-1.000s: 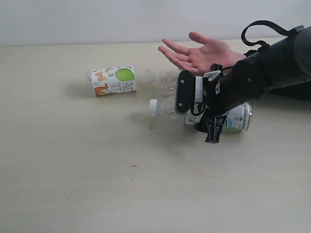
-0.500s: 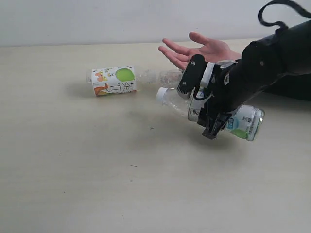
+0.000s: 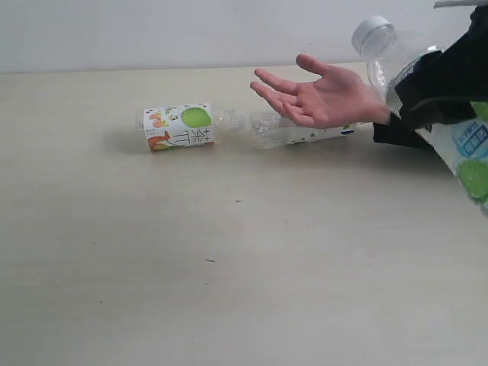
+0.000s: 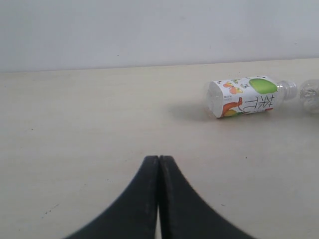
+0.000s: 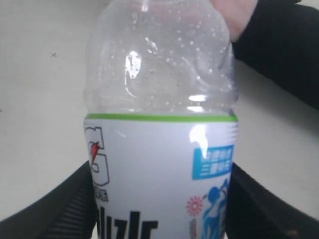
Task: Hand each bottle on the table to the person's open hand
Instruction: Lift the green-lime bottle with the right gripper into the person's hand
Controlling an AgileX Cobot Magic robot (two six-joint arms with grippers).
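Observation:
The person's open hand (image 3: 320, 97) hovers palm up over the back of the table (image 3: 114, 267). My right gripper (image 5: 159, 199) is shut on the white-and-blue-labelled bottle (image 5: 159, 124), one dark finger on each side of its label. That bottle (image 3: 457, 145) is held tilted in the air at the far right, and its white cap (image 3: 373, 33) points up-left beside the person's wrist. A white-labelled bottle with a green spot (image 3: 179, 126) lies on its side. Another clear bottle (image 3: 278, 130) lies partly behind the hand. My left gripper (image 4: 158, 167) is shut and empty over bare table.
A pale wall runs along the table's far edge. The person's black sleeve (image 5: 284, 45) lies on the table by the held bottle. From the left wrist, the green-spot bottle (image 4: 244, 97) lies well ahead with the table (image 4: 75, 124) stretching in front.
My right gripper has raised the white-and-blue bottle off the table, up and to the right, swinging its cap upward beside the hand. The lying bottles have not moved.

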